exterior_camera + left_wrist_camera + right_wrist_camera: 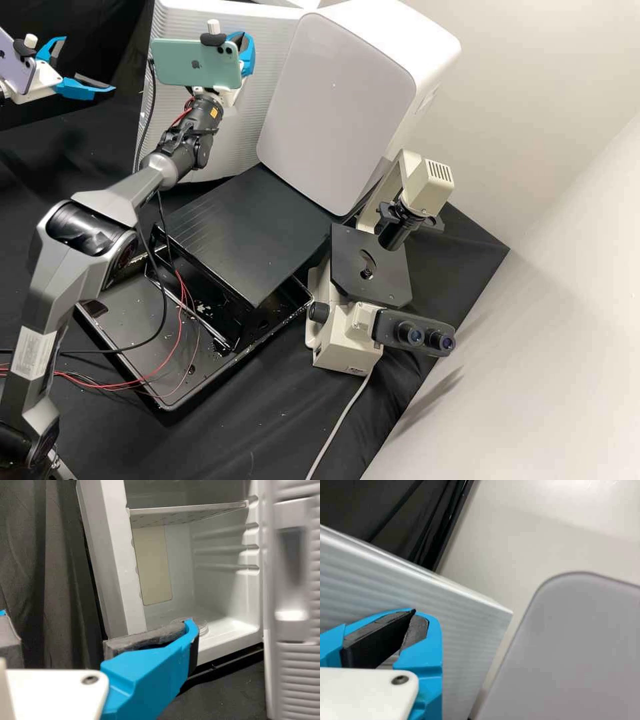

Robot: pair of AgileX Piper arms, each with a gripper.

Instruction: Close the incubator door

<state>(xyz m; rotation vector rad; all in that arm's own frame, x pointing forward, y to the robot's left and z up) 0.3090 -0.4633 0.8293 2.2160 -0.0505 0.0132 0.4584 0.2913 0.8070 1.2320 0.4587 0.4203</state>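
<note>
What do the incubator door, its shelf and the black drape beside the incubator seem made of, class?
Door: probably moulded plastic, satin white; regular ribs and a recess suggest it.
Shelf: thin, pale, slightly glossy sheet, metal or hard plastic.
Drape: matt fabric, by its soft folds.

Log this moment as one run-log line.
incubator door open | right pincer shut, empty, near door | left pincer open, empty, facing interior | closing unfinished

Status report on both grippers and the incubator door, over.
Left gripper open, facing the incubator's interior. Right gripper shut, near the door. Door open. Left gripper possibly in its path.
</note>
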